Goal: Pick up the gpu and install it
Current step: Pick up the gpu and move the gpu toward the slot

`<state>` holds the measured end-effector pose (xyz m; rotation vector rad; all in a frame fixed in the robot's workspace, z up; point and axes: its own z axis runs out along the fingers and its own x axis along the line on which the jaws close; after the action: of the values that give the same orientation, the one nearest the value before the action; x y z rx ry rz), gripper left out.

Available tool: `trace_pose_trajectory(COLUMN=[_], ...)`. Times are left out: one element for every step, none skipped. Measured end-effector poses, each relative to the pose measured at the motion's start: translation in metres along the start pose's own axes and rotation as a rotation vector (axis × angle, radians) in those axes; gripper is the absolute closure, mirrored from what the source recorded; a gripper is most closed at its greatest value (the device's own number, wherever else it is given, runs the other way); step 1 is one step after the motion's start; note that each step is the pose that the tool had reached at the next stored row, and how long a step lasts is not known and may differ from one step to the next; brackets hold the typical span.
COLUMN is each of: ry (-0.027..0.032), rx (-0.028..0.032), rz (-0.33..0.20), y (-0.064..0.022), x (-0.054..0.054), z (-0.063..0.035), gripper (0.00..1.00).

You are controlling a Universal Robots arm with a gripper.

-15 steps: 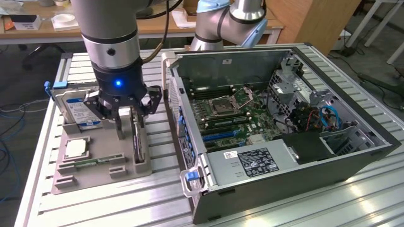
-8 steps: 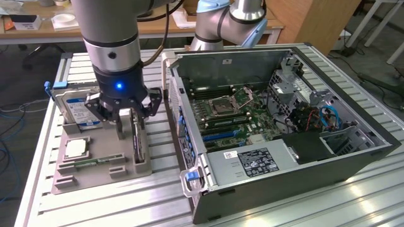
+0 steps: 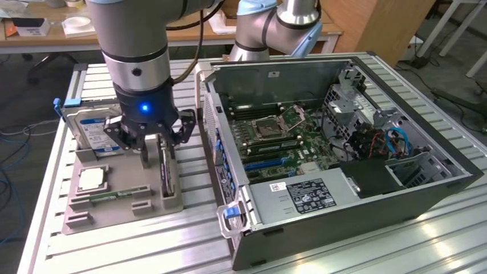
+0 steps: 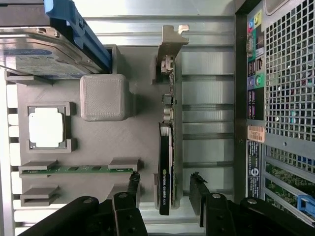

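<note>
Closest to us in the wrist view is the gripper (image 4: 165, 177), its jaws spread wide. One black finger (image 4: 134, 183) stands on each side of the gpu (image 4: 166, 147) with a visible gap on both sides, so nothing is gripped.

The gpu stands on its long edge in a slot of the grey tray (image 4: 142, 142), black face and green board seen edge-on. Its silver bracket (image 4: 170, 44) is at the end away from the fingers.

In the exterior view the gripper (image 3: 154, 155) hangs straight down from the arm (image 3: 137, 51), left of centre in the frame. Its fingertips are level with the top of the gpu (image 3: 166, 171).

The tray (image 3: 114, 208) sits in the lower left of that view on the slatted table (image 3: 137, 245). It also holds a square chip (image 3: 91, 178), a memory stick (image 3: 106, 197) and, further back, an upright drive (image 3: 90, 131).

Just beside the tray, filling the exterior view's right, the case (image 3: 426, 191) lies open on its side. We see the motherboard (image 3: 281, 142) in the middle and the power supply (image 3: 304, 197) toward the front.

Beyond the case, a second arm (image 3: 266, 28) stands at the upper centre, with a wooden desk (image 3: 45, 40) behind it.
</note>
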<state>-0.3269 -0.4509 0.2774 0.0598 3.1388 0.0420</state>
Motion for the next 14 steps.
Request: trace_pose_trajectory(ry=[0.0,0.0,0.0,0.0,-0.0001,-0.0001,-0.0001,-0.0001,-0.0001,-0.0002,-0.0002,-0.0002,-0.0002,-0.0003], rx=[0.0005,0.0011,0.0015,0.0018,0.0024,0.0028,0.0032,0.0039,0.0047,0.0052,0.0058,0.0065,0.0072,0.0092], rz=[0.0,0.0,0.0,0.0,0.0,0.0,0.0,0.0,0.0,0.0,0.0,0.0,0.0,0.0], y=[-0.0001,-0.0003,-0.0005,-0.0006,-0.0007,-0.0009,-0.0011,-0.0011,-0.0012,-0.0013,-0.0014,-0.0015,-0.0016,-0.0018], x=[0.0,0.0,0.0,0.0,0.0,0.0,0.0,0.0,0.0,0.0,0.0,0.0,0.0,0.0], z=[0.0007,0.0014,0.0021,0.0028,0.0035,0.0042,0.0049,0.0056,0.0064,0.0072,0.008,0.0088,0.0096,0.0113], gripper=[0.47,0.47,0.47,0.47,0.47,0.47,0.47,0.47,0.47,0.47,0.47,0.47,0.47,0.47])
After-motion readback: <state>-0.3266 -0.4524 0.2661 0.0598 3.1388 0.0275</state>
